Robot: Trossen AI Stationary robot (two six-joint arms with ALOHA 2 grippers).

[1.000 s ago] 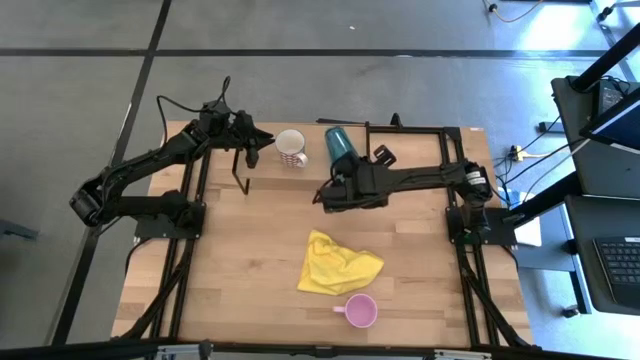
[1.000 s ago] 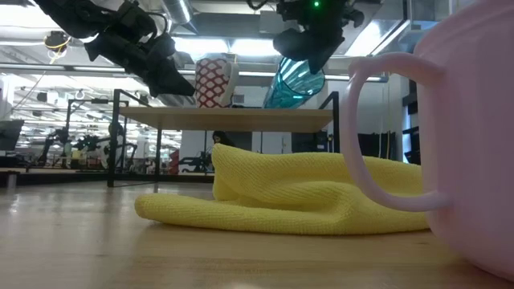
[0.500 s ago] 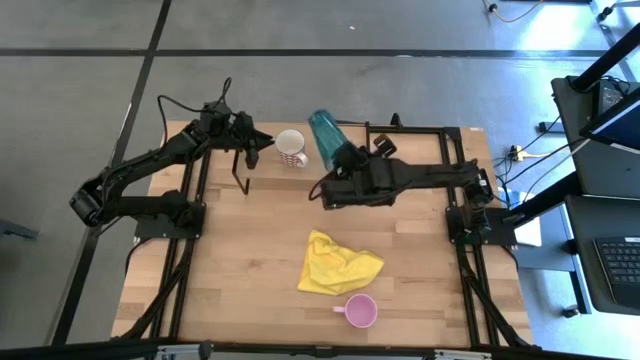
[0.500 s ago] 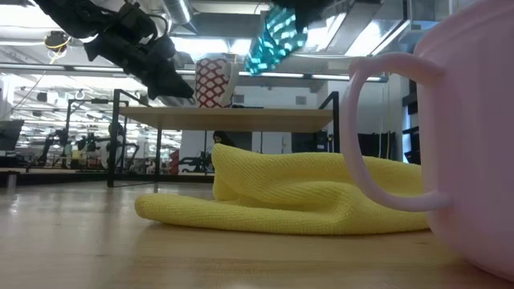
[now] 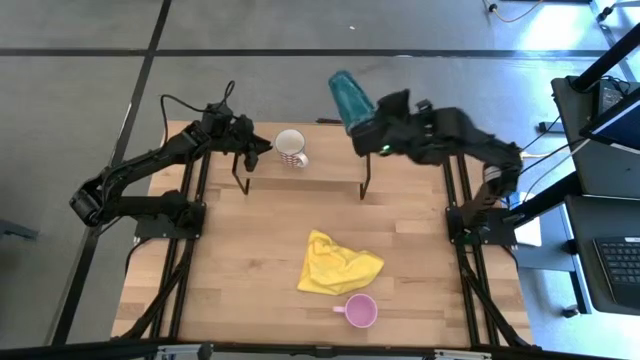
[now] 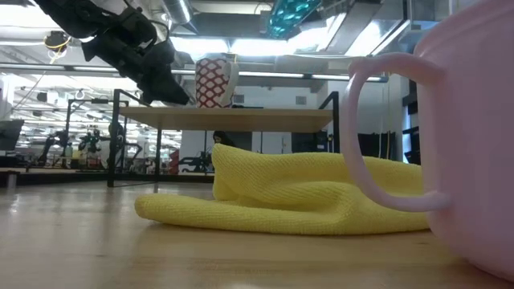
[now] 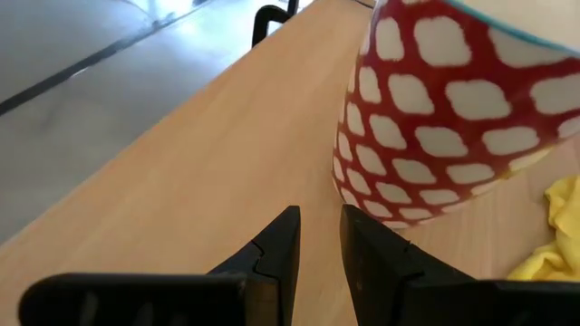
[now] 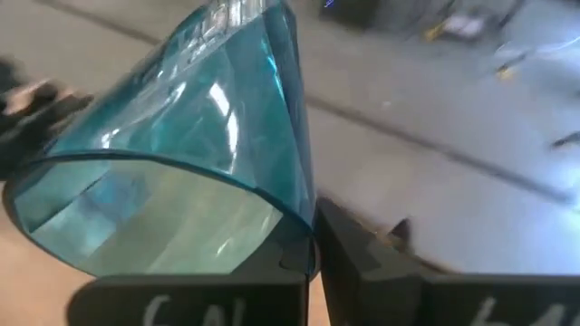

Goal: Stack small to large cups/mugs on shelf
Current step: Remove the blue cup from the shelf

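shelf (image 5: 320, 172): patterned mug (image 5: 291, 148) placed | right gripper (image 5: 372, 138) pinches teal tumbler (image 5: 349, 99) aloft | left gripper (image 5: 262, 148) apparently slightly parted, empty | pink mug (image 5: 360, 311) untouched on table

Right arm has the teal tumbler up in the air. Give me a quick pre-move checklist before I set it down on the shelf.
1. Grip: right gripper shut on the teal tumbler's rim: ok.
2. Tumbler upright: tilted, held high above the shelf: not ok.
3. Free shelf space beside the patterned mug: ok.
4. Left gripper out of the way: close beside the patterned mug, holding nothing: cannot tell.
5. Pink mug shelved: on the table near the yellow cloth: not ok.
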